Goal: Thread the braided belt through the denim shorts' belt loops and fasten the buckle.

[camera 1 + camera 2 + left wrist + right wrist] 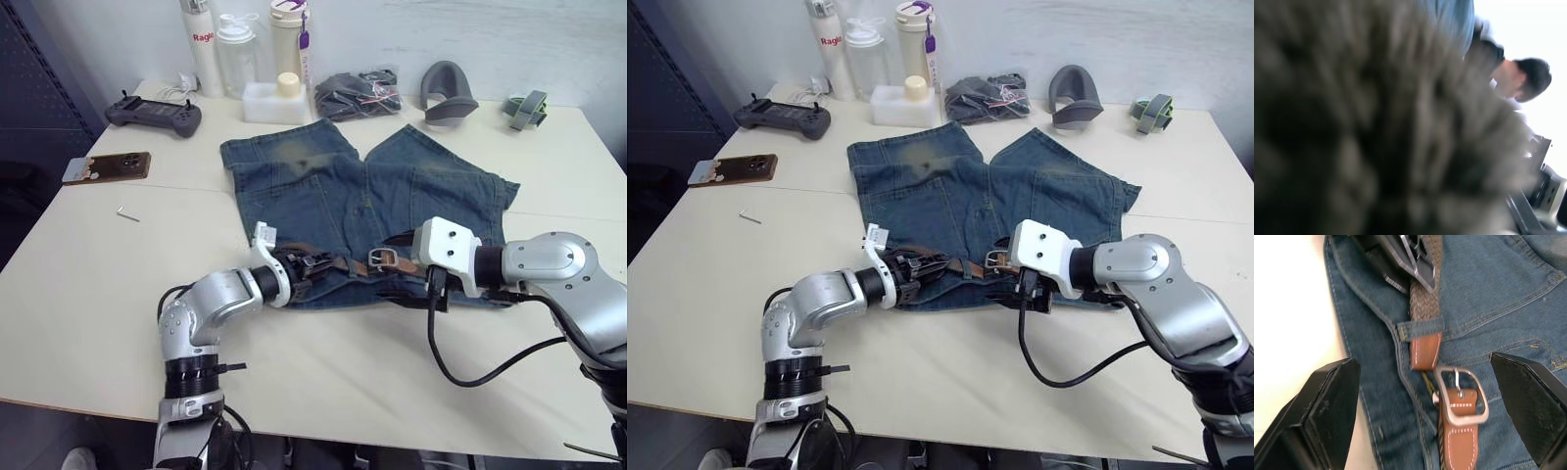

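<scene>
The mid-blue denim shorts [362, 201] lie flat on the cream table [88, 294], waistband toward the robot. The dark-brown braided belt [1425, 293] lies along the waistband, under a blue denim belt loop [1420, 327]. The silver rectangular buckle [1460, 396] lies just beside the belt's leather tip.

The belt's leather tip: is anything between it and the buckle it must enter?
Nothing visible stands between them. The leather tip has passed under a belt loop and lies just short of the buckle, with bare denim between. The right gripper is open around both.

Bright, even light; left wrist perhaps defocused.
</scene>
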{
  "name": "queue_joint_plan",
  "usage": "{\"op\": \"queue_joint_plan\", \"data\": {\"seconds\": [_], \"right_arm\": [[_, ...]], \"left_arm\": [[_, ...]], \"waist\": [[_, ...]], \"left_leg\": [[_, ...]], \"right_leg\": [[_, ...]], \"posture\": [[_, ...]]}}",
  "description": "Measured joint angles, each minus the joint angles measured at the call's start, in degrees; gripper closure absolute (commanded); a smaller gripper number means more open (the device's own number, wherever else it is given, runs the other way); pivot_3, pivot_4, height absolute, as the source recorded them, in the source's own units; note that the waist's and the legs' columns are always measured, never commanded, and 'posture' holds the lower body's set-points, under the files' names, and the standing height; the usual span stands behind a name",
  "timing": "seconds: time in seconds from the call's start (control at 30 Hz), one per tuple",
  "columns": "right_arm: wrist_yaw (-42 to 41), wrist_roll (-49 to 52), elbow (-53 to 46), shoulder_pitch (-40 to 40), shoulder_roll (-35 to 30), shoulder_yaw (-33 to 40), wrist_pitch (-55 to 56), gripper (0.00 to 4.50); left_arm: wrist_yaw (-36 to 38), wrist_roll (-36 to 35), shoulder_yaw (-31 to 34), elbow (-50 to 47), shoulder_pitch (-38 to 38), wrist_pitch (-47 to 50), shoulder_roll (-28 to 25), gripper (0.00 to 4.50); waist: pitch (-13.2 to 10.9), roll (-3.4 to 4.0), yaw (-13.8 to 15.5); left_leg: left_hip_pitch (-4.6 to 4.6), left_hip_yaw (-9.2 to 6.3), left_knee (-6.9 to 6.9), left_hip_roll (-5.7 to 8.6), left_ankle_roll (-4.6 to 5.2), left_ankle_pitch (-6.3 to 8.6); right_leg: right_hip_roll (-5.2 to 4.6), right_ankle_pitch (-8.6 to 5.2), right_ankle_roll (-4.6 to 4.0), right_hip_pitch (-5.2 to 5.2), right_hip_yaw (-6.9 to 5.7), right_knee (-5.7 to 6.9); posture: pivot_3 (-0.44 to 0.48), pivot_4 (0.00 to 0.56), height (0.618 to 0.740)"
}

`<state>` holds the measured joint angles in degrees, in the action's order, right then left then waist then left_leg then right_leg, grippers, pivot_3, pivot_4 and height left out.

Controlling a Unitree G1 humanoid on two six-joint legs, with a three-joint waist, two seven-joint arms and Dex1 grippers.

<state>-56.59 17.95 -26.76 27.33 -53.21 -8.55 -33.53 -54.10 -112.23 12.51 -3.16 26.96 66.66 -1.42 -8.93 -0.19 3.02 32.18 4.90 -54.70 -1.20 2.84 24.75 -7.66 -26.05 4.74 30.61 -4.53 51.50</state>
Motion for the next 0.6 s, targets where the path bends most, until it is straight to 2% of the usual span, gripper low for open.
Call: {"op": "queue_joint_plan", "data": {"seconds": [0.03,0.07,0.1,0.2,0.3,0.33,0.4,0.5,0.53,0.6], "right_arm": [[0.00,-0.07,0.00,0.00,0.00,0.00,0.00,0.00],[-0.01,-0.10,0.00,0.00,0.00,0.00,-0.01,0.00],[-0.03,-0.11,0.00,0.00,-0.01,0.01,-0.01,0.00],[-0.09,-0.11,-0.01,-0.04,-0.21,0.23,-0.02,0.00],[-0.12,-0.21,-0.03,-0.03,-0.32,0.40,-0.01,0.00],[-0.17,-0.22,-0.03,-0.03,-0.37,0.42,0.01,0.00],[-0.46,-0.22,0.05,-0.01,-0.71,0.50,0.15,0.00],[-1.39,-0.22,0.81,0.78,-1.35,1.27,1.02,0.00],[-1.54,-0.23,1.06,1.12,-1.35,1.34,1.11,0.00],[-2.02,-0.25,2.06,1.92,-1.42,1.48,1.35,0.00]], "left_arm": [[0.12,0.00,-0.37,0.23,0.00,0.40,-0.07,3.35],[0.33,0.00,-0.83,0.65,-0.01,0.77,-0.76,2.84],[0.53,0.00,-1.24,1.00,-0.04,0.98,-1.30,2.56],[2.70,-0.22,-2.25,1.21,-0.39,2.53,-4.34,1.30],[8.78,-1.16,-3.03,0.92,-0.38,5.30,-10.69,0.26],[12.08,-1.22,-3.46,0.51,-0.31,6.57,-14.19,0.06],[18.37,-1.24,-4.24,0.13,-0.26,9.16,-21.34,0.06],[32.05,-0.97,-7.32,0.82,-0.27,13.48,-35.32,0.06],[34.85,-0.75,-8.06,0.87,-0.10,14.26,-37.74,0.06],[45.04,-0.36,-11.34,0.91,0.79,17.12,-46.67,0.06]], "waist": [[0.00,0.00,-0.02],[0.00,0.00,-0.04],[0.00,0.00,-0.07],[0.00,0.01,-0.21],[0.00,0.01,-0.65],[0.00,0.00,-0.96],[-0.01,0.00,-1.82],[-0.17,0.02,-2.85],[-0.23,0.04,-3.01],[-0.45,0.02,-3.22]], "left_leg": [[0.00,0.00,0.01,0.00,0.00,0.00],[-0.01,-0.01,0.01,0.00,0.00,0.00],[-0.01,-0.01,0.01,0.00,0.00,0.00],[-0.02,-0.02,0.02,-0.01,-0.01,-0.01],[-0.08,-0.04,0.18,-0.01,-0.09,-0.05],[-0.12,-0.04,0.29,-0.01,-0.16,-0.10],[-0.21,-0.02,0.52,0.00,-0.27,-0.21],[-0.35,-0.04,0.78,-0.02,-0.48,-0.41],[-0.35,-0.06,0.79,-0.03,-0.50,-0.43],[-0.39,-0.09,0.87,-0.05,-0.56,-0.47]], "right_leg": [[0.00,0.00,0.00,0.00,0.00,-0.01],[0.00,0.00,0.00,0.00,0.00,0.00],[0.00,0.00,0.01,0.00,0.00,0.00],[0.00,0.00,0.00,0.00,-0.02,0.00],[0.00,-0.01,-0.03,0.00,-0.03,-0.03],[0.00,-0.02,-0.04,0.00,-0.03,-0.06],[0.00,-0.16,-0.31,0.00,-0.03,-0.13],[0.01,-0.36,-0.70,0.01,-0.08,-0.12],[0.00,-0.56,-1.09,0.03,-0.10,-0.10],[0.00,-0.61,-1.18,0.05,-0.11,-0.08]], "posture": [[0.000,0.150,0.649],[0.000,0.150,0.649],[0.000,0.150,0.649],[0.000,0.150,0.649],[0.000,0.150,0.649],[0.000,0.150,0.649],[0.000,0.150,0.649],[0.000,0.150,0.649],[0.000,0.150,0.649],[0.000,0.150,0.649]]}}
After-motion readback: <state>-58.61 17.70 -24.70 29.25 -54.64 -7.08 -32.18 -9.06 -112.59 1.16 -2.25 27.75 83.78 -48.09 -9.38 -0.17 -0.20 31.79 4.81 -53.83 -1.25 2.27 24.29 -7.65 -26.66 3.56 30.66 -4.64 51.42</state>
